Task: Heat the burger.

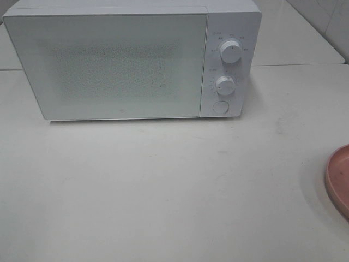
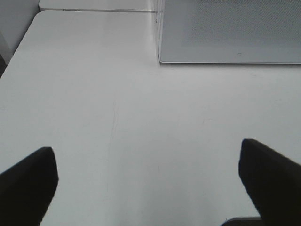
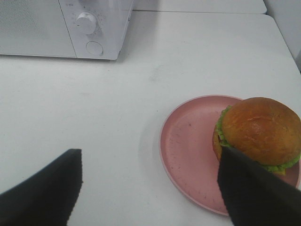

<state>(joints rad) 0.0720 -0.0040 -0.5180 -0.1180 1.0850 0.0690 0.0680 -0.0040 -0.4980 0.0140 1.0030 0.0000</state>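
Note:
The burger (image 3: 260,129), golden-brown bun with a green lettuce frill, sits on the far side of a pink plate (image 3: 188,150) in the right wrist view. My right gripper (image 3: 148,188) is open above the table, one finger (image 3: 254,193) in front of the burger's near edge. In the high view only the plate's rim (image 1: 339,180) shows at the right edge; the burger is out of view there. The white microwave (image 1: 131,60) stands at the back with its door shut. My left gripper (image 2: 148,183) is open and empty over bare table, short of the microwave's front corner (image 2: 160,59).
The microwave has two knobs (image 1: 231,52) (image 1: 225,84) and a round button (image 1: 220,107) on its right panel. The white table (image 1: 163,185) runs from the microwave to the front edge. The table's left edge (image 2: 19,52) shows in the left wrist view.

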